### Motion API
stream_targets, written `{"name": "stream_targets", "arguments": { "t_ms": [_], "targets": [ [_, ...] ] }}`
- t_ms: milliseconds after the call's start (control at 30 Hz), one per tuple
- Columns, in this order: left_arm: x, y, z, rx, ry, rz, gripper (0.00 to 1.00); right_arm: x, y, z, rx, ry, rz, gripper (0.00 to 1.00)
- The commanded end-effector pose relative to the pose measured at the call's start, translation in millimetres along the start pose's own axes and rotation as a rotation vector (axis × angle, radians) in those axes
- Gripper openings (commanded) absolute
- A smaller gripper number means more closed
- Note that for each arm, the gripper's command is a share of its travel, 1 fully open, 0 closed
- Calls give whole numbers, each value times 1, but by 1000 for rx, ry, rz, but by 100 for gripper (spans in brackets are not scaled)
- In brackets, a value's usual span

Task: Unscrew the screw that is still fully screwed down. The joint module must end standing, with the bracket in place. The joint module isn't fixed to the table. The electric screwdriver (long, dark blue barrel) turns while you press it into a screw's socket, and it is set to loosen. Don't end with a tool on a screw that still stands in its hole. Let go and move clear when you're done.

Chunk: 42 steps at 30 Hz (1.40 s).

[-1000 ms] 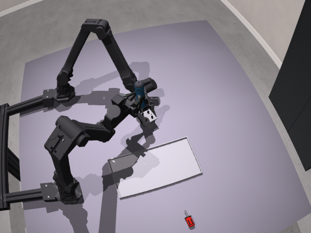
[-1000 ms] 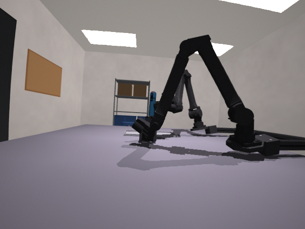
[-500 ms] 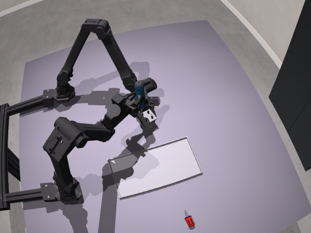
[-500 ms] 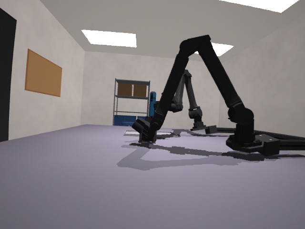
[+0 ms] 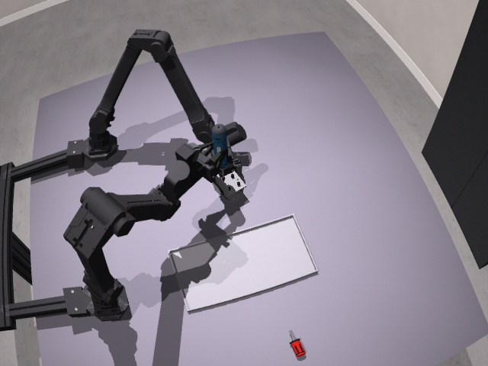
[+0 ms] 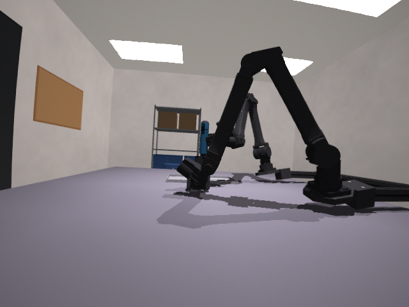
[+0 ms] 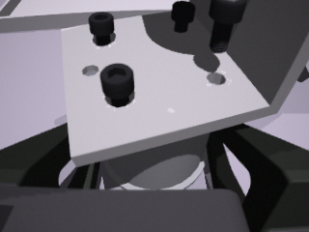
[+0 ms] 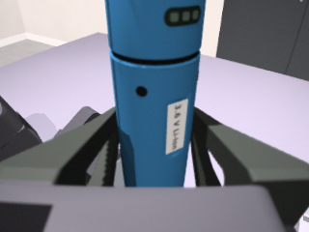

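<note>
The joint module (image 7: 159,175) (image 5: 234,194) stands on the table with its pale bracket (image 7: 164,103) (image 5: 235,181) on top. My left gripper (image 7: 154,116) (image 5: 230,189) (image 6: 197,180) is shut on the module's body. Three black screws (image 7: 117,82) (image 7: 101,24) (image 7: 182,14) stand in the bracket. A fourth screw (image 7: 223,24) hangs clear above its empty hole (image 7: 215,78) with its threads showing and its top cut off by the frame. My right gripper (image 8: 154,116) (image 5: 214,154) is shut on the blue electric screwdriver (image 8: 154,97) (image 5: 219,137) (image 6: 204,132) and holds it upright over the bracket.
A white-rimmed tray (image 5: 268,255) lies in front of the module. A small red hand screwdriver (image 5: 296,346) lies near the table's front edge. A dark cabinet (image 5: 460,137) stands off the table's right side. Both arms crowd around the module.
</note>
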State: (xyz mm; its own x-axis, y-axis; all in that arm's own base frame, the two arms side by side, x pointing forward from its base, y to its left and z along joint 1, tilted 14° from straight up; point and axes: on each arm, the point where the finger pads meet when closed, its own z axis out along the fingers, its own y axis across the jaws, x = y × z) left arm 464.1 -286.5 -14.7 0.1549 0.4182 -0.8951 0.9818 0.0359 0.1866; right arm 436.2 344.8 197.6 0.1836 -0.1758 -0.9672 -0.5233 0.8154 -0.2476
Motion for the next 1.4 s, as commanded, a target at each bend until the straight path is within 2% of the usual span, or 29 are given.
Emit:
{"name": "stream_targets", "arguments": {
  "t_ms": [0, 567, 933, 967, 1333, 1367],
  "targets": [
    [3, 13, 1, -18, -4, 17, 59, -50, 2, 16, 2, -93, 21, 42],
    [3, 13, 1, -18, -4, 17, 59, -63, 0, 16, 9, -120, 31, 42],
    [3, 13, 1, -18, -4, 17, 59, -61, 1, 17, 7, -109, 28, 42],
    [3, 13, 1, -18, -4, 17, 59, -57, 2, 18, 3, -88, 25, 42],
    [3, 13, 1, -18, -4, 17, 59, -67, 2, 18, 3, -87, 25, 42],
    [3, 13, 1, -18, -4, 17, 59, -72, 0, 17, 8, -107, 28, 42]
  ]
}}
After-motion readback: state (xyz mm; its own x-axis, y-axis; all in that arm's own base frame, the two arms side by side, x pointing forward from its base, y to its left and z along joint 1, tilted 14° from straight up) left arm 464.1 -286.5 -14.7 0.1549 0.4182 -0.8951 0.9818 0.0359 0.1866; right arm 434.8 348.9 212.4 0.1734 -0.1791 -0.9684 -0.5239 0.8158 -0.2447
